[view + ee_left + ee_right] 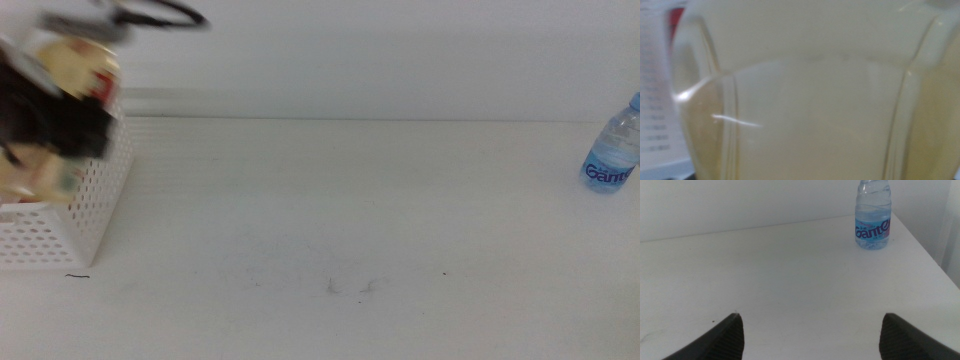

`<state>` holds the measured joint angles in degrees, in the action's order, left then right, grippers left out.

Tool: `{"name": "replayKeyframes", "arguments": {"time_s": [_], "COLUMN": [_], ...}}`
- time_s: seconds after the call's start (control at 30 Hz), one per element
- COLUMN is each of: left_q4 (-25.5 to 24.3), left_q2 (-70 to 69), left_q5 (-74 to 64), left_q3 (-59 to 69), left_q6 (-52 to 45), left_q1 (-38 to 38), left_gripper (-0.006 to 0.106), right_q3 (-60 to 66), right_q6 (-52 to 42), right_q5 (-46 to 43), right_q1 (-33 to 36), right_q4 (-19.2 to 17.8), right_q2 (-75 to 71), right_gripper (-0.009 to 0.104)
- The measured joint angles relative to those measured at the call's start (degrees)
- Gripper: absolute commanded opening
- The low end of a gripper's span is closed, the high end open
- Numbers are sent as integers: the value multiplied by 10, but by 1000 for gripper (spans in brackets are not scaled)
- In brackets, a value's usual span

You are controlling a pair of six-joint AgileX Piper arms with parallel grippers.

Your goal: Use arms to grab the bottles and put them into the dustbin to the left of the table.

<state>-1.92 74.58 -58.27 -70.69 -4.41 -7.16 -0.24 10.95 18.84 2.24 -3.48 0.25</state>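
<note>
the left gripper's fingers are hidden; its wrist view is filled by the yellow-liquid plastic bottle, evidently held, over the white perforated plastic dustbin at far left. the blur suggests speed, so an early release could miss the bin. the right gripper's dark fingers stand wide over the white table, the small clear blue-labelled water bottle far right, part cut off in the middle view.
</note>
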Motion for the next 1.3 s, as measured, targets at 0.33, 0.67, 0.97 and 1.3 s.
{"name": "replayKeyframes", "arguments": {"time_s": [0.33, 0.67, 0.97, 1.3], "left_q4": [37, 40, 29, 44], "left_q2": [205, 336, 350, 176], "left_q5": [-70, -40, -26, -68], "left_q3": [-197, -207, -213, -213], "left_q6": [-130, -136, -136, -127], "left_q1": [211, 215, 215, 192], "left_gripper": [-2, 33, 94, 94], "right_q3": [0, 0, 0, 0], "right_q6": [0, 0, 0, 0], "right_q5": [0, 0, 0, 0], "right_q1": [0, 0, 0, 0], "right_q4": [0, 0, 0, 0], "right_q2": [0, 0, 0, 0], "right_gripper": [86, 86, 86, 86]}}
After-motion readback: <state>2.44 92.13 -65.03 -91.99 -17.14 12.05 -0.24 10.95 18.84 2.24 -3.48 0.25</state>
